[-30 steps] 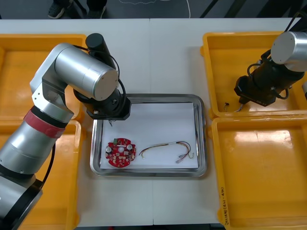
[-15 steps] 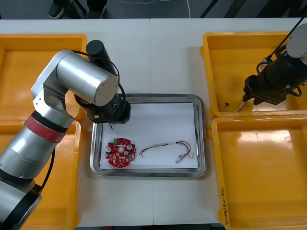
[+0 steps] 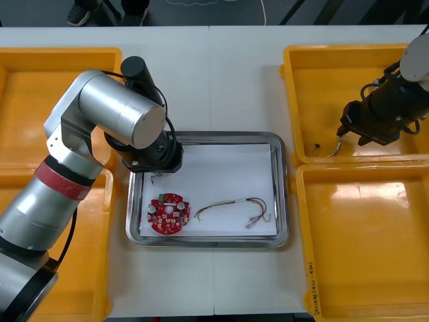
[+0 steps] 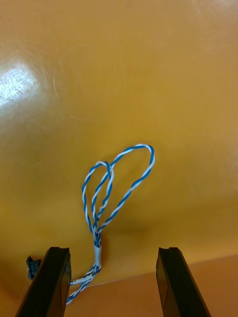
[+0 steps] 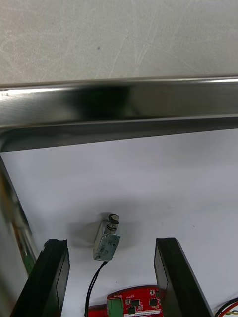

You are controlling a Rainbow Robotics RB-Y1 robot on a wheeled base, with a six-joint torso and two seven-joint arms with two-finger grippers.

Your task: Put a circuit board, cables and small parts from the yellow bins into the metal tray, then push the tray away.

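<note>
1. The left claw [image 5: 111, 242] hangs low over the far-left corner of the metal tray [image 3: 281, 194], just inside the rim. Its black fingers [image 5: 54, 277] stand wide apart, released and gripping nothing.
2. A small metal part [image 5: 107, 237] lies on the tray's white lining between those fingers, touching neither. A thin black wire runs from it toward the round red circuit board [image 3: 169, 214].
3. The circuit board rests flat in the tray's near-left part. Just beside it, toward the tray's right side, lies a red and yellow cable [image 3: 234, 204] in a loose curve (board and cable are apart, not touching).
4. The right claw [image 4: 113, 252] is inside the far yellow bin [image 3: 315, 67] on the robot's right, near that bin's near-left corner. It is also released, with its fingers spread.
5. A twisted blue and white cable [image 4: 97, 253] lies looped on that bin's floor, its loops reaching out beyond the fingertips and its tail passing close to one finger. I cannot tell whether that finger touches it.
6. The tray sits on the light table [image 3: 221, 80], between the bins on either side.
</note>
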